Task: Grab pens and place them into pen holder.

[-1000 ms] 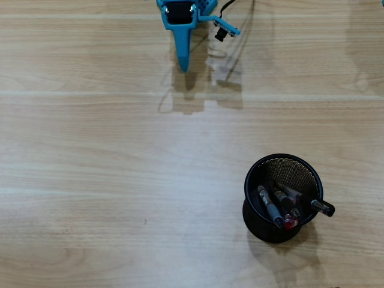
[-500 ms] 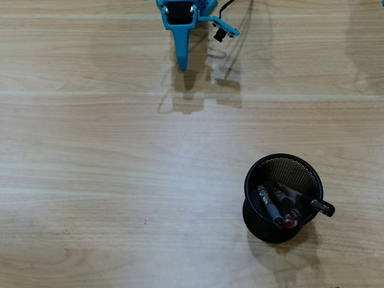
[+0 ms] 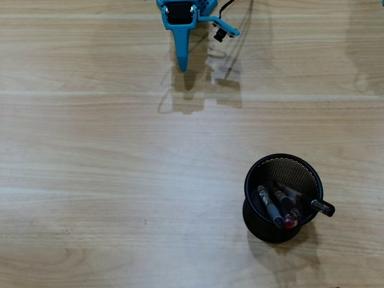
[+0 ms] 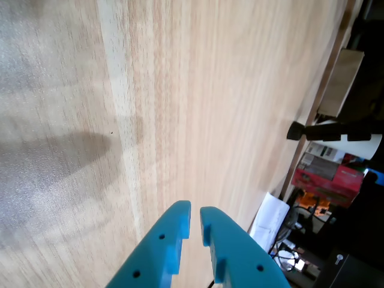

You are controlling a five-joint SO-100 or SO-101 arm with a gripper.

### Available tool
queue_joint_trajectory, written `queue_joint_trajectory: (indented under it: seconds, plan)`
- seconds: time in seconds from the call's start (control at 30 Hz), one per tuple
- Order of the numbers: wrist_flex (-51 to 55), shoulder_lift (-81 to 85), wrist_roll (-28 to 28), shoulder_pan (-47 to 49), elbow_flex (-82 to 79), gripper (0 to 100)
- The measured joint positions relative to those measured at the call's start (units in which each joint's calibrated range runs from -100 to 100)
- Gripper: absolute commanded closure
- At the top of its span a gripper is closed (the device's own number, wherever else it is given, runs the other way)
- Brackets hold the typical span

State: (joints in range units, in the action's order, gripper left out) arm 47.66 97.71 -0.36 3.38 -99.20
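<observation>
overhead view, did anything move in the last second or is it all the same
Almost nothing. The blue two-finger gripper at the top edge stayed practically still, holding nothing, its fingers nearly together in the wrist view. The round black wire-mesh pen holder stayed at the lower right with the four slim pens inside, one black cap poking over its rim. No pens lie on the pale wooden table.

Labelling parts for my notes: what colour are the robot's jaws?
Bright blue; the gripper shows best in the wrist view, jaws nearly together.
</observation>
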Motion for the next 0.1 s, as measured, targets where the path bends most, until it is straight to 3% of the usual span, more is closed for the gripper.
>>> queue_joint_trajectory:
  seconds: [0.1]
  plan:
    - [0.0,0.0,0.0,0.0,0.0,97]
